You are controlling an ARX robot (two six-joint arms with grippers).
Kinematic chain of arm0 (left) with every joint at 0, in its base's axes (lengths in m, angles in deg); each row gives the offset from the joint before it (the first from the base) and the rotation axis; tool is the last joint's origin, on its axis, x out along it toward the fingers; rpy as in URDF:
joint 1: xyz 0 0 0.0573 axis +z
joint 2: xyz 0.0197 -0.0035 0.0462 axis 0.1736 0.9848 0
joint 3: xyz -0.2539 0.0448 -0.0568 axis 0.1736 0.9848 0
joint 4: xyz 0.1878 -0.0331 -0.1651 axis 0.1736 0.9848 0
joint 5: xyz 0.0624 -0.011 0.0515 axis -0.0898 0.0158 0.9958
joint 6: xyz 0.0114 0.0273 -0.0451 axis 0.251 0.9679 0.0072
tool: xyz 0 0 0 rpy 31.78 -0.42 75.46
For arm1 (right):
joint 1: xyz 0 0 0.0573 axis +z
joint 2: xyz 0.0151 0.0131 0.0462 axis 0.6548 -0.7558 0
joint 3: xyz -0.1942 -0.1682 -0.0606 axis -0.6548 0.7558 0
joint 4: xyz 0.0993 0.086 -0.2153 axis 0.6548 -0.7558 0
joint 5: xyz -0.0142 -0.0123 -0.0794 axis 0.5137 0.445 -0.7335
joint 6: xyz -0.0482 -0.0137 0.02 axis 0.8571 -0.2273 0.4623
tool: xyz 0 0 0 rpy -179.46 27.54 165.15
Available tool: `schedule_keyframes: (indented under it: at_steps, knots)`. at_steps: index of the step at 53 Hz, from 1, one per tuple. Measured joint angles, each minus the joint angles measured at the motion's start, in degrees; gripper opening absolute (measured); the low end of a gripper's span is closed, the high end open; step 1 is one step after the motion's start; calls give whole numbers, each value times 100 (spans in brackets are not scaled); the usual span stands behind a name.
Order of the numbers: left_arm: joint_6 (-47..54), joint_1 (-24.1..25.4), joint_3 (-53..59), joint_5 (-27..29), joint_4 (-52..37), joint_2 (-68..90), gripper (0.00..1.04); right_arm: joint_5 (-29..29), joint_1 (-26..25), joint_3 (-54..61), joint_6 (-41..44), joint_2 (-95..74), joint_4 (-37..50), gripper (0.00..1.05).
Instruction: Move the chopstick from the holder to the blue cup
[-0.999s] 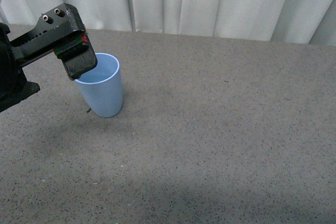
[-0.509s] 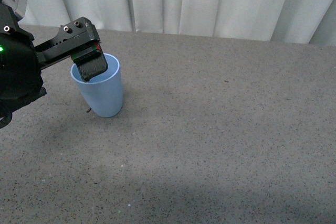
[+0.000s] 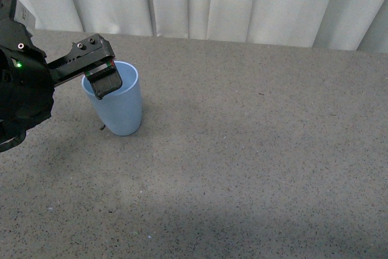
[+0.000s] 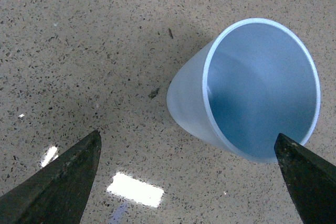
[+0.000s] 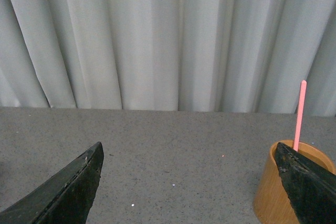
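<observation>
Chopstick [image 5: 300,115], pink, upright in wooden holder [image 5: 270,195]; likely light, stiff, slick, so pinch shaft above rim. Blue cup [image 3: 120,107] near far-left corner of bench [image 3: 254,150]. Left gripper [image 4: 186,136] over cup, right gripper [image 5: 188,146] facing holder: both agape, empty.

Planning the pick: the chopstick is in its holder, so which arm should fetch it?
Right. The right gripper is open and faces the holder, with the pink chopstick standing in it. The left gripper hangs open and empty by the cup.
</observation>
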Motion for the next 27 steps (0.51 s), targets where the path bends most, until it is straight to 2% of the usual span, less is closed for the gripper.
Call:
schedule_keyframes:
  at_steps: [27]
  knots:
    - [-192, 125, -184, 20, 37, 271, 98, 0, 0, 0, 0, 0, 0, 95]
